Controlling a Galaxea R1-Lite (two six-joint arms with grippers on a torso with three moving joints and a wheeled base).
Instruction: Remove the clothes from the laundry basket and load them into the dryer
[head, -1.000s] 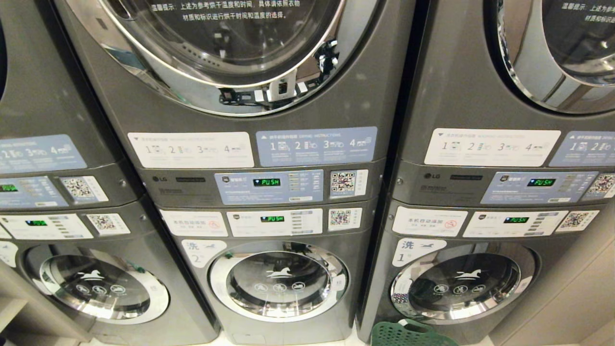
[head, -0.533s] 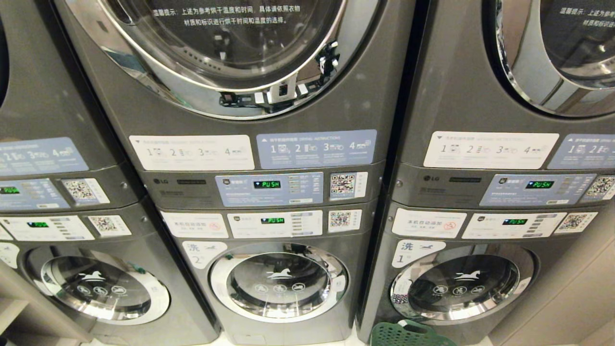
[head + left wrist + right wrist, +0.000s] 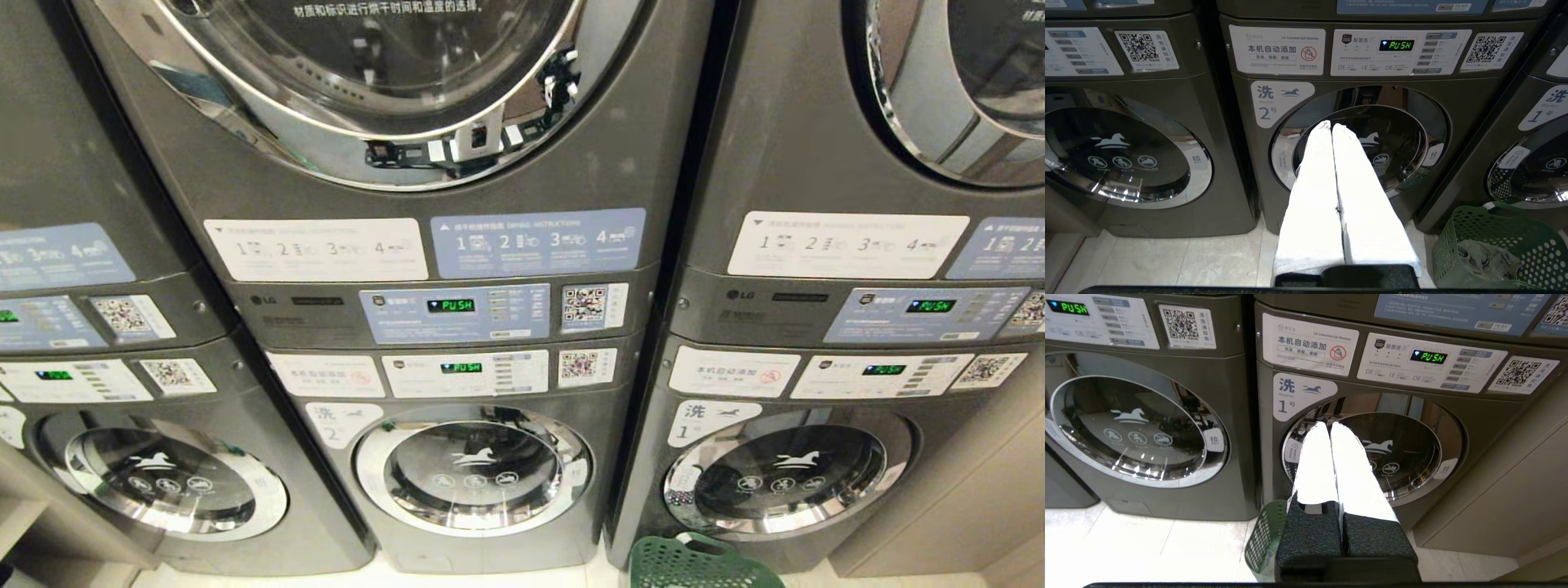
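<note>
The green laundry basket (image 3: 702, 563) stands on the floor in front of the lower right washer, marked 1. In the left wrist view the laundry basket (image 3: 1498, 245) holds crumpled grey clothes (image 3: 1488, 253). The dryer (image 3: 367, 82) is the upper drum of the middle stack, and its round glass door is closed. My left gripper (image 3: 1331, 125) is shut and empty, level with the door of washer 2 (image 3: 1392, 151). My right gripper (image 3: 1329, 424) is also shut and empty, in front of washer 1 (image 3: 1404, 453), with the basket (image 3: 1265, 535) low beside it. Neither arm shows in the head view.
Three stacks of grey machines stand side by side, with control panels (image 3: 457, 314) between the upper and lower drums. Another upper drum (image 3: 963, 82) is at the right. A beige panel (image 3: 1515, 490) flanks the right stack. Pale tile floor (image 3: 1167, 261) runs along the front of the machines.
The whole head view has shifted: the machines sit slightly higher in the picture and more of the basket shows. That is the camera moving; nothing in the scene has moved.
</note>
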